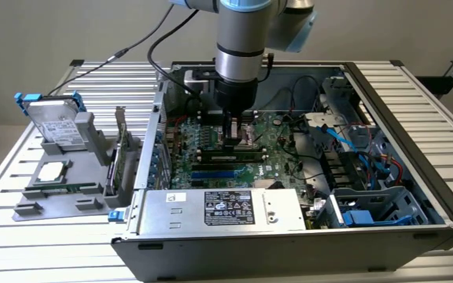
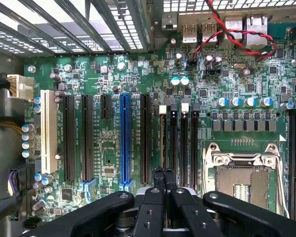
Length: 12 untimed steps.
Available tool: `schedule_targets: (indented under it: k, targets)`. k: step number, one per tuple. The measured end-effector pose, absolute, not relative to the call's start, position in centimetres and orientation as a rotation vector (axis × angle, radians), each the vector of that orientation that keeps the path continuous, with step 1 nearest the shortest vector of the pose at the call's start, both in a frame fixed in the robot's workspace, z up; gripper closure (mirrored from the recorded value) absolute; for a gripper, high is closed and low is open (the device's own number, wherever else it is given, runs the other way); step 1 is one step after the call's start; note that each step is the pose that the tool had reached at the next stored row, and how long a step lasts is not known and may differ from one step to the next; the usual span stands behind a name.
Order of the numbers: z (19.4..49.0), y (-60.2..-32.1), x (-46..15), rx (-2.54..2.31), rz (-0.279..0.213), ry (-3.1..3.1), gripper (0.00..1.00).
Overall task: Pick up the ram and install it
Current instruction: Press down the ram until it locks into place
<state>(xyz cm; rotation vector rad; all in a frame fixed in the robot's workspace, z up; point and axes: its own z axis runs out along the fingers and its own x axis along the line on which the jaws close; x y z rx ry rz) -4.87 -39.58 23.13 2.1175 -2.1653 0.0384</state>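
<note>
inside the open computer case [image 1: 415, 194], above the motherboard [image 1: 210, 144], the fingers [image 1: 233, 131] are pressed together with no gap, and nothing shows between them in the wrist view [image 2: 163, 178]. in the exterior view they hang directly over the ram [image 1: 230, 157], a narrow green stick lying along one of the memory slots [image 2: 173, 140] near the middle of the board. whether the tips touch its top edge or sit just above it cannot be told. the stick looks level and lined up with the slot, so it is probably already placed, perhaps being pushed down.

the risks are mostly about force and alignment. if the stick is not squarely in its slot, a downward push could bend it, stress the board, or leave one end raised and unlatched. the clenched tips are narrow, so pressure off the stick's centre line could slip off onto neighbouring slots or the small parts beside them. the empty cpu socket [image 2: 246, 177] sits close by, and a sideways slide could strike its frame. red and black wires [image 2: 222, 29] run along the board's edge, and blue cables [image 1: 360, 153] lie on the exterior view's right; they look clear of the arm for now. an expansion card [image 1: 120, 147] stands in a grey holder [image 1: 61, 177] on the surface [image 1: 22, 247] outside the case, well apart.
</note>
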Motion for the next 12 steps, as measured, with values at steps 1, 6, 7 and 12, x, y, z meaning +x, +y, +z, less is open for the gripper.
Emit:
schedule_targets:
  k: [1,6,7,12]
  targets:
    - [23.13,-39.58,-4.88,2.117,0.039,-2.165,0.9]
    - [22.94,-39.54,-4.88,2.116,0.041,-2.164,0.9]
    - [22.93,-39.53,-4.88,2.116,0.042,-2.164,0.9]
    - [22.67,-39.45,-4.89,2.114,0.044,-2.162,0.9]
